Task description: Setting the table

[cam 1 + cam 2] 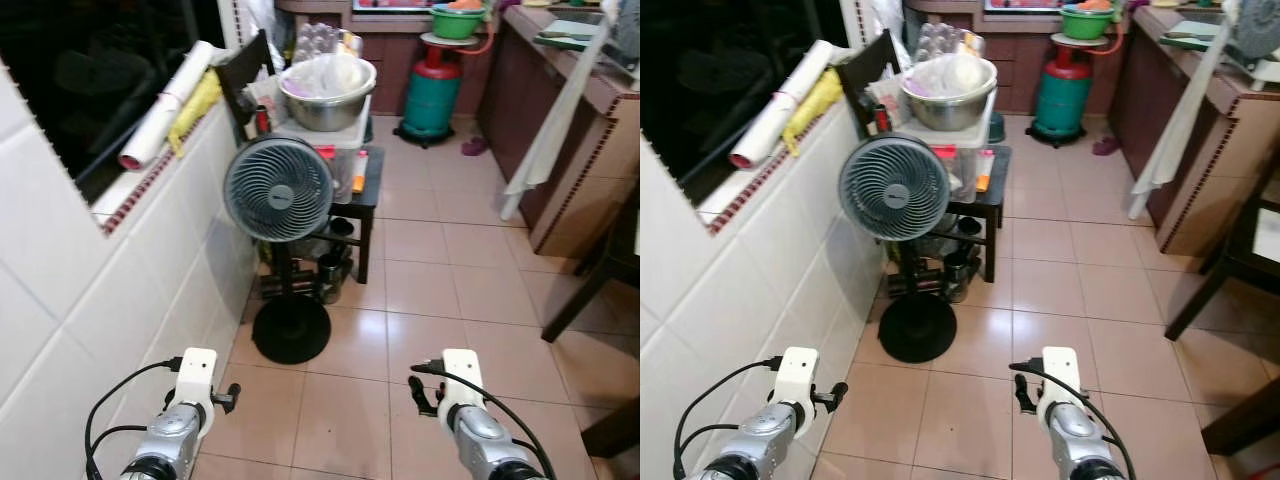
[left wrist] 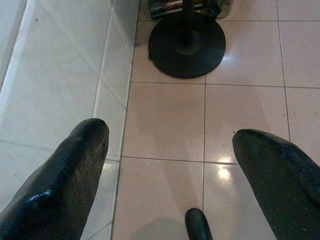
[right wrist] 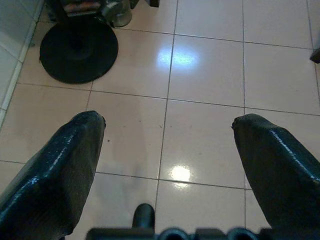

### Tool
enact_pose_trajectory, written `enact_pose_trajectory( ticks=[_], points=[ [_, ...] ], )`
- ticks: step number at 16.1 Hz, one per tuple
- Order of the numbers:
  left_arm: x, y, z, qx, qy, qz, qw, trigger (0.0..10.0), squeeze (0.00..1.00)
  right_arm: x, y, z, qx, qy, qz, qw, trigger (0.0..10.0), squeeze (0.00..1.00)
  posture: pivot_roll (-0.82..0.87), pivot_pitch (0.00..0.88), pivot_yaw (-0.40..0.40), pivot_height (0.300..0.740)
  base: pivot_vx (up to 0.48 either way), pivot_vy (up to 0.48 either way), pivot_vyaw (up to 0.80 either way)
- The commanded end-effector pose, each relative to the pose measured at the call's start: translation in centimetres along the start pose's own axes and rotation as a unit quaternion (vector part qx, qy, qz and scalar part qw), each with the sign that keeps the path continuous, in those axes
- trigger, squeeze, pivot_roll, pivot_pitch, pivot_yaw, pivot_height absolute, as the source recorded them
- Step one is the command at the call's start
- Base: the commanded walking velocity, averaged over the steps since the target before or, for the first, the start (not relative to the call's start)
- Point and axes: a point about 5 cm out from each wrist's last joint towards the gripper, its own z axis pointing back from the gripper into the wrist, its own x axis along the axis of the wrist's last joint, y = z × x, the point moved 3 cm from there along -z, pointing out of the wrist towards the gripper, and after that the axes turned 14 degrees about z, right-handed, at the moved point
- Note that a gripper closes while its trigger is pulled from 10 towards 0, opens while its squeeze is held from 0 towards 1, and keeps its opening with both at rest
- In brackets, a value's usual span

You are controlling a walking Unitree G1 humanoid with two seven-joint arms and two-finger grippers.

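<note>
The left tool hung over the pink floor tiles with its two black fingers wide apart (nothing between them). The round black fan base stood near the white tiled wall.

Big steel bowl w/ clear plastic inside, upright on box behind fan.

Glossy ceramic tile is seen on the floor and wall; the bowl is shiny metal; the fan is matt plastic.
</note>
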Motion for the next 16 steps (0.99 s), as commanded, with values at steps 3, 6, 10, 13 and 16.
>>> enact_pose_trajectory(
  ticks=[3,6,10,13,16],
  points=[
    [0.1,1.1,0.1,0.035,0.003,0.024,0.999,10.0,0.0,-0.3,0.5,-0.1,0.026,0.02,-0.009,0.999,10.0,0.0,-0.05,0.0,0.007,0.74,0.0,0.0,0.0],
    [0.5,0.8,-0.1,0.031,0.001,0.022,0.999,10.0,0.0,0.9,0.9,-0.4,0.032,0.009,-0.01,0.999,10.0,0.0,-0.05,0.0,0.007,0.74,0.0,0.0,0.0],
    [0.6,0.2,-0.2,0.021,0.009,0.004,1.0,10.0,0.0,1.3,1.3,-0.5,0.038,0.01,-0.008,0.999,10.0,0.0,-0.06,0.0,0.023,0.74,0.0,0.0,0.0],
    [0.6,0.2,-0.2,0.02,0.01,0.0,1.0,10.0,0.0,1.2,1.5,-0.5,0.041,0.013,-0.004,0.999,10.0,0.0,-0.06,0.0,0.028,0.74,0.0,0.0,0.0],
    [0.2,0.6,-0.1,0.026,0.017,0.009,0.999,10.0,0.0,-0.7,1.7,0.0,0.053,0.039,-0.009,0.998,10.0,0.0,-0.06,0.0,0.03,0.74,0.0,0.0,0.0]
  ],
)
